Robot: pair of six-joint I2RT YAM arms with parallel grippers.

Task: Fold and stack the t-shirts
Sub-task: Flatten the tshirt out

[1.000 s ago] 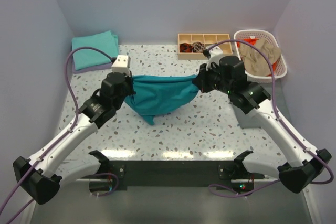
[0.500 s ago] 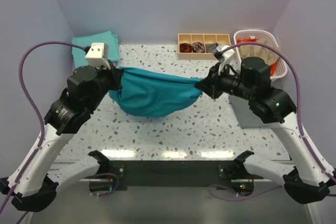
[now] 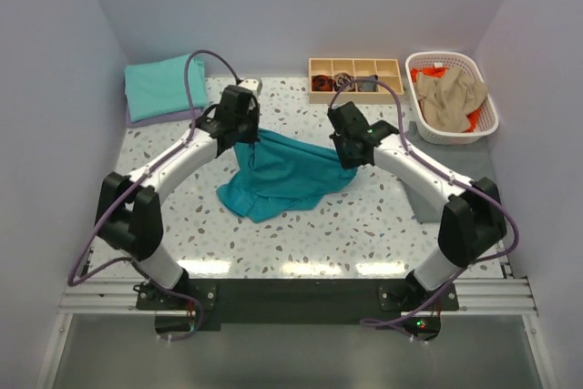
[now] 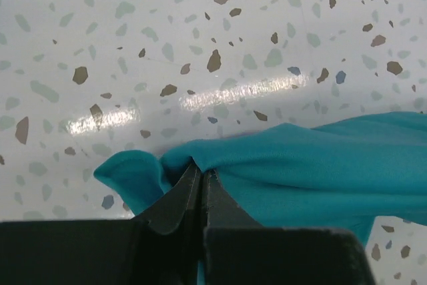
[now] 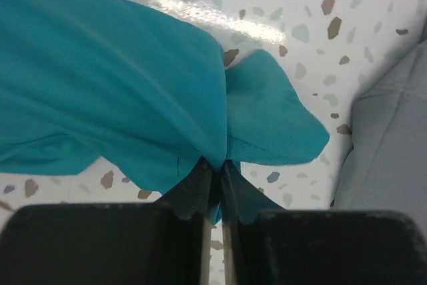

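Observation:
The deep teal t-shirt (image 3: 278, 179) hangs between my two grippers, its lower part crumpled on the speckled table. My left gripper (image 3: 244, 141) is shut on its left upper edge; in the left wrist view the gripper (image 4: 200, 171) pinches a bunched fold of the teal t-shirt (image 4: 313, 165). My right gripper (image 3: 349, 157) is shut on the right upper edge, and in the right wrist view the gripper (image 5: 217, 163) pinches the teal t-shirt (image 5: 113, 91). A folded aqua-green t-shirt (image 3: 164, 87) lies on a lavender one (image 3: 159, 118) at the far left corner.
A white lattice basket (image 3: 487, 116) at the far right holds a tan t-shirt (image 3: 451, 93) and an orange one (image 3: 424, 73). A wooden compartment tray (image 3: 355, 75) stands beside it. A grey pad (image 3: 424, 211) lies under my right arm, also the grey pad (image 5: 387, 145) near the gripper.
Both arms have reached further across the table and lowered. The teal t-shirt, stretched in the air before, now sags with its lower part on the table. Both grips held.

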